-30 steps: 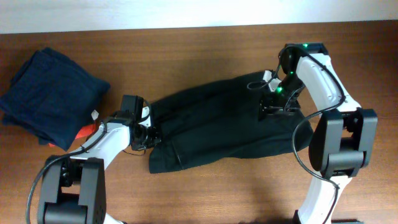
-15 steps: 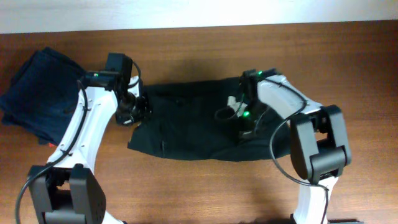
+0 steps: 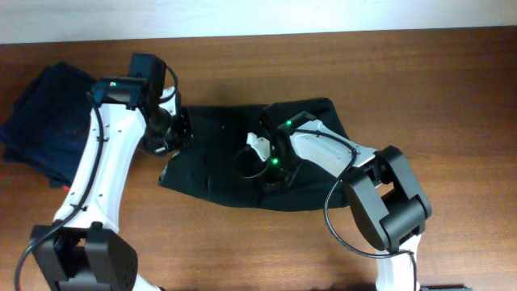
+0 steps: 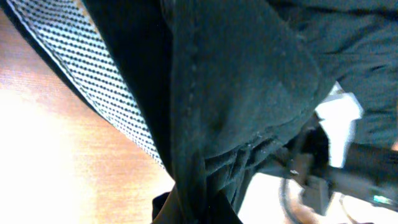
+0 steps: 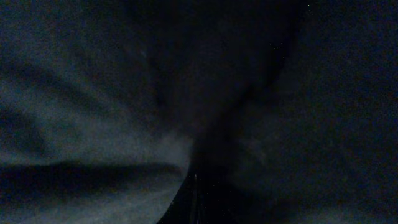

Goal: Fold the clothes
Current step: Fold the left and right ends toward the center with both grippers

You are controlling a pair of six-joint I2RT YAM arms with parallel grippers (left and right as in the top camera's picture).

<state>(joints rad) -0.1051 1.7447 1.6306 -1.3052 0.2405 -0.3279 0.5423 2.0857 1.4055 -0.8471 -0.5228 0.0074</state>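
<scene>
Where the left gripper meets the cloth, we see the black shorts bunched at its tip. The left edge of the garment rises to it, while the rest spreads away toward the other arm across the wooden table. From the left wrist camera, the dark fabric funnels down into a tight pinch at the bottom of the frame. We read those jaws as closed on the shorts' edge, with a strip of pale dotted mesh lining hanging just off to one side of the pinch.

The right gripper is pressed down into the middle of the same shorts, with cloth all around it. A doubled-over flap of fabric lies on the side away from the left arm. Its wrist camera shows us dark folds running together toward the lower centre. The gripper is closed.

Beyond the left gripper, on the side away from the shorts, a navy garment lies heaped on the table, apart from both grippers.
</scene>
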